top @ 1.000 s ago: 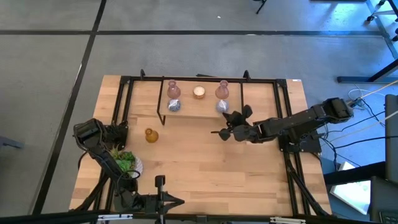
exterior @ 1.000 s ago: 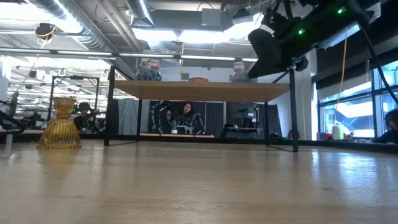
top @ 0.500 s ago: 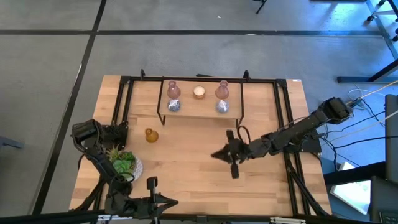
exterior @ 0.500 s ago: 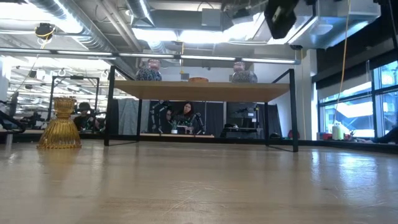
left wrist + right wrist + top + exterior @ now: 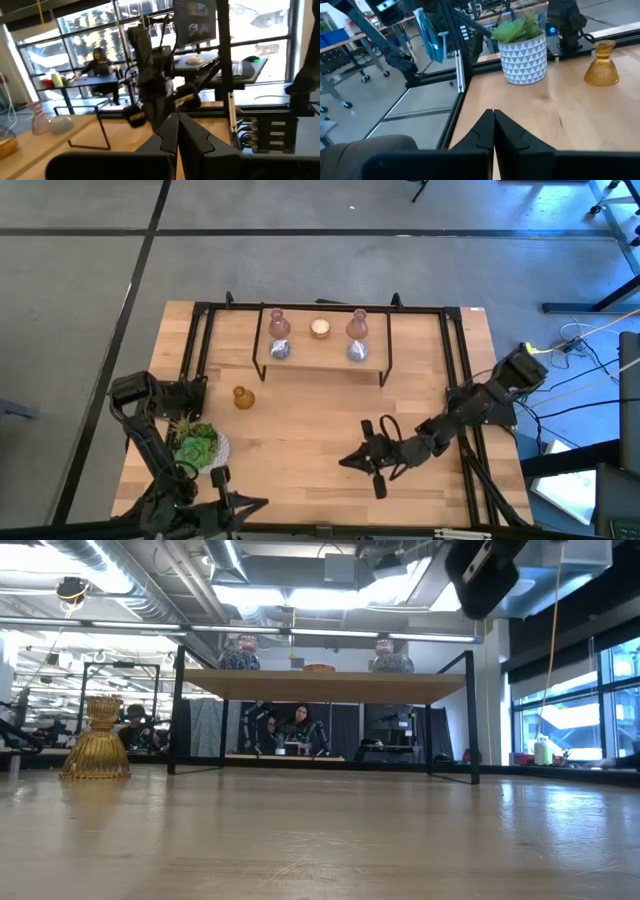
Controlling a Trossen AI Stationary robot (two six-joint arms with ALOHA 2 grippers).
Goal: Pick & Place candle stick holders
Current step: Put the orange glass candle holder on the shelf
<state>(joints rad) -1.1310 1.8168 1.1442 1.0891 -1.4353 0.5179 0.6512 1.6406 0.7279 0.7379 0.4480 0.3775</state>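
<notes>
Five candle stick holders stand on the raised wooden shelf (image 5: pixel 320 362) at the table's far side: two pink (image 5: pixel 279 325) (image 5: pixel 357 324), two silvery-blue (image 5: pixel 280 349) (image 5: pixel 357 351) and a cream-white one (image 5: pixel 320 328). The amber holder (image 5: pixel 243 397) (image 5: pixel 601 64) stands on its base on the table, left of centre. My right gripper (image 5: pixel 345 461) (image 5: pixel 493 125) hovers shut and empty over the table's near middle, pointing toward the table's left. My left gripper (image 5: pixel 262 502) (image 5: pixel 177 131) is shut and empty at the near edge.
A green succulent in a white patterned pot (image 5: pixel 200 446) (image 5: pixel 522 57) stands near the left front corner, close to my left arm. A black frame (image 5: pixel 200 340) runs around the table. Bare wood lies between the shelf and the near edge.
My right gripper has swung away from the shelf's right end toward the near edge, turning until it points at the table's left. My left gripper has drawn back along the near edge toward the table's left. Both stayed shut, and no holder has moved.
</notes>
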